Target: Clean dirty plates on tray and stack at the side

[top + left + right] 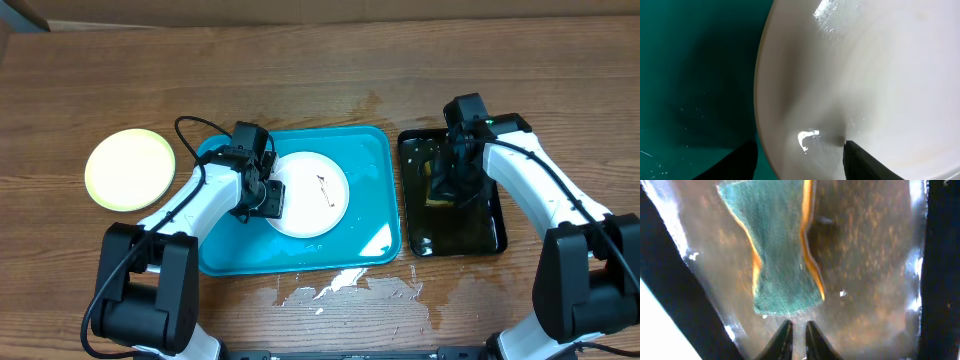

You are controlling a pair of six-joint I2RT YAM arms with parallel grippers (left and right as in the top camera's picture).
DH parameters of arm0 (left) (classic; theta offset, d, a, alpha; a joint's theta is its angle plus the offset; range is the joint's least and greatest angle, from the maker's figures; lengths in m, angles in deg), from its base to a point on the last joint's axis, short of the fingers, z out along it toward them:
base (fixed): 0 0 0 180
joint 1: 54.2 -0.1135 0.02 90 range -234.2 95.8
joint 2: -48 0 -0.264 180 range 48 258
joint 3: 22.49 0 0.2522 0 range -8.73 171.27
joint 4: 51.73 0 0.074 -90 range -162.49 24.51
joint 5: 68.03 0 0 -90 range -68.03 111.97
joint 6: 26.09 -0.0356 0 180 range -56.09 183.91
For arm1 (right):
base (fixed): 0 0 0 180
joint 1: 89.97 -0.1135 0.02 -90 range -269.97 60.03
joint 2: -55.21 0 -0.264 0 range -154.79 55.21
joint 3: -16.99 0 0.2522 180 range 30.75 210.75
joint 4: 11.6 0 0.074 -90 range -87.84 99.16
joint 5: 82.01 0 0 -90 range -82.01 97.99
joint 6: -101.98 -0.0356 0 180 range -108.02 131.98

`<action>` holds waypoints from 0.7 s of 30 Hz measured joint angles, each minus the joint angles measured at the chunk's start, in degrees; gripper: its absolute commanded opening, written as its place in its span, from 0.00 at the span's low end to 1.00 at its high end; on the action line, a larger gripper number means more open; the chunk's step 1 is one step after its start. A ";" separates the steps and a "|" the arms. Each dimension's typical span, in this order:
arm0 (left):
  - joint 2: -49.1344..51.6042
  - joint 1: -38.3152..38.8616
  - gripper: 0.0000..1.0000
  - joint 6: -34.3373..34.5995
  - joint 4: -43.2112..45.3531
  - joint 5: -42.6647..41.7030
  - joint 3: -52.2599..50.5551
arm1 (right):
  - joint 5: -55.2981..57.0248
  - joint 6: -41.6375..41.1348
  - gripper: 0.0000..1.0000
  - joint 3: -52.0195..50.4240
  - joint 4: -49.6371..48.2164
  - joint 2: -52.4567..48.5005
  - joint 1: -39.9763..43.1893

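Observation:
A white plate (pixel 312 195) with a small dark smear lies on the turquoise tray (pixel 368 160). My left gripper (pixel 268 197) is at the plate's left edge. In the left wrist view it (pixel 799 146) is open, its jaws straddling the plate (pixel 865 75) rim, one finger over the tray (pixel 695 75) and one over the plate. A pale yellow plate (pixel 130 168) lies on the table at the left. My right gripper (pixel 446 183) hangs over the black tray; it (pixel 799 326) is shut and empty, just short of the sponge (pixel 775 245).
The black tray (pixel 482 235) to the right of the turquoise one holds shallow water and the green and yellow sponge (pixel 437 198). Spilled water (pixel 340 285) lies on the wooden table in front of the turquoise tray.

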 measured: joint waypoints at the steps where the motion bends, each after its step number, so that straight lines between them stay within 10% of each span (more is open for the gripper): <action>1: 0.00 0.00 0.57 0.00 0.00 0.00 0.00 | -0.02 -0.66 0.04 0.00 0.50 0.00 0.00; 21: 0.00 0.00 0.57 0.00 -0.02 0.02 0.02 | 0.00 -7.72 0.04 -6.45 -8.61 0.02 0.00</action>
